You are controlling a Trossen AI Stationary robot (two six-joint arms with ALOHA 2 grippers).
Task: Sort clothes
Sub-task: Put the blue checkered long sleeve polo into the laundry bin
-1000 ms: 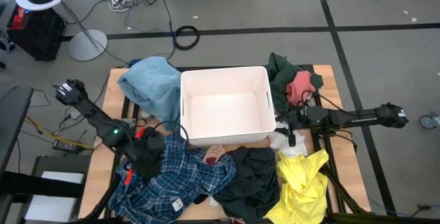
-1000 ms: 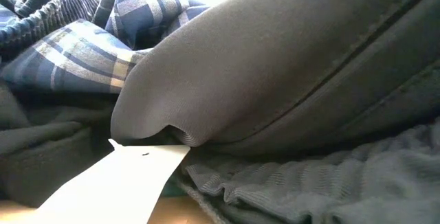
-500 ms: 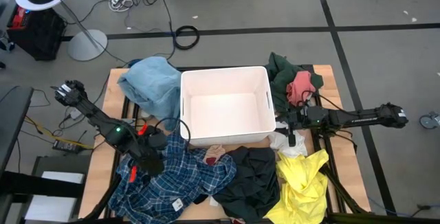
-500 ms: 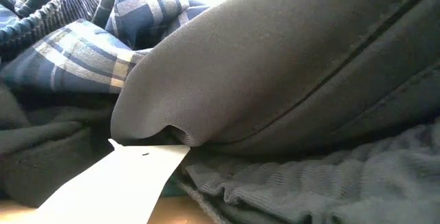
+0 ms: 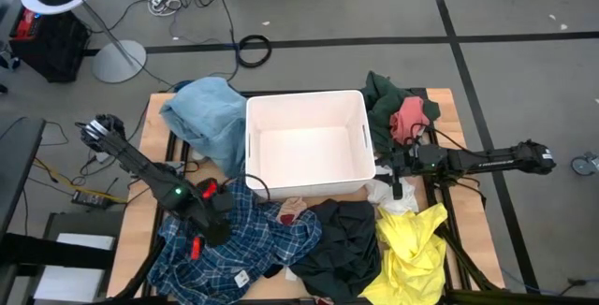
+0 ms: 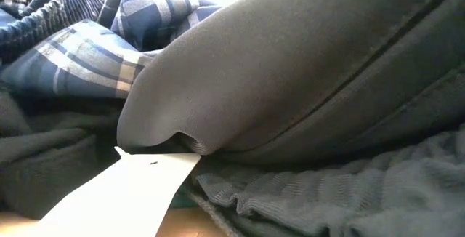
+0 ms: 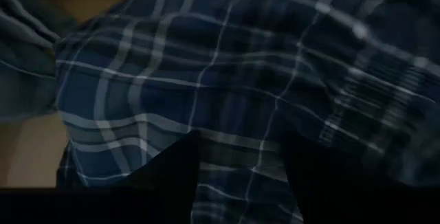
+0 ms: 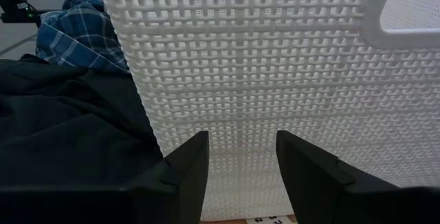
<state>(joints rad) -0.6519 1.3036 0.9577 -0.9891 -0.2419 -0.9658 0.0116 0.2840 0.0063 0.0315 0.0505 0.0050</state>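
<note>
The left pincer (image 5: 208, 228) hangs with its fingers apart over the blue plaid shirt (image 5: 245, 241) at the table's (image 5: 148, 129) front. The right pincer (image 8: 238, 157), fingers apart and empty, waits beside the white bin (image 5: 309, 146); more clothes lie around it.

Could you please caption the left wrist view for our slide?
Open left gripper poised just above the blue plaid garment.

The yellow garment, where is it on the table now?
In the high view the yellow garment lies at the table's near right corner, beside the black garment and just below the right gripper.
</note>
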